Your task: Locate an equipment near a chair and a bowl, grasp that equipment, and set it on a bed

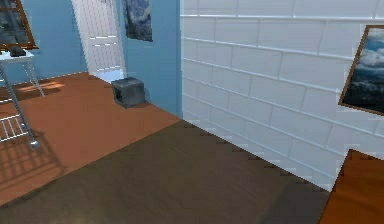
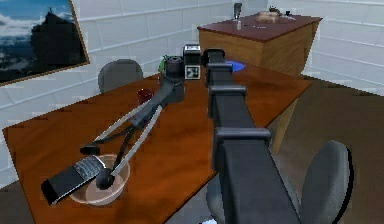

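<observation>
Counting the arm side view gives one long wooden worktop (image 2: 270, 95), one second taller worktop (image 2: 262, 48) beyond its far corner with a few things on top too small to name, and two grey chairs: a far chair (image 2: 120, 72) behind the long edge and a near chair (image 2: 332, 172) at the near right corner. One framed picture (image 2: 40, 40) hangs on the white wall. One arm (image 2: 238, 150) reaches out over the long worktop, and the jaws lie toward the view's left above the wood. With things lying at and behind their tips, I cannot tell whether they hold anything. Close to the near left edge lie one shallow round dish (image 2: 106, 186) and, just beside it, one dark oblong thing (image 2: 68, 183) with a pale rim; these are perhaps the bowl and the equipment. One small blue thing (image 2: 236, 67) sits near the far edge. The forward view counts three wall pictures (image 1: 138, 18), one white door (image 1: 100, 35), one dark box (image 1: 128, 90) on the floor, one wire rack (image 1: 14, 112) at the left edge and one wooden corner (image 1: 360, 190) at the bottom right. Between them a broad stretch of bare floor (image 1: 150, 160) runs along the white block wall (image 1: 260, 80).
</observation>
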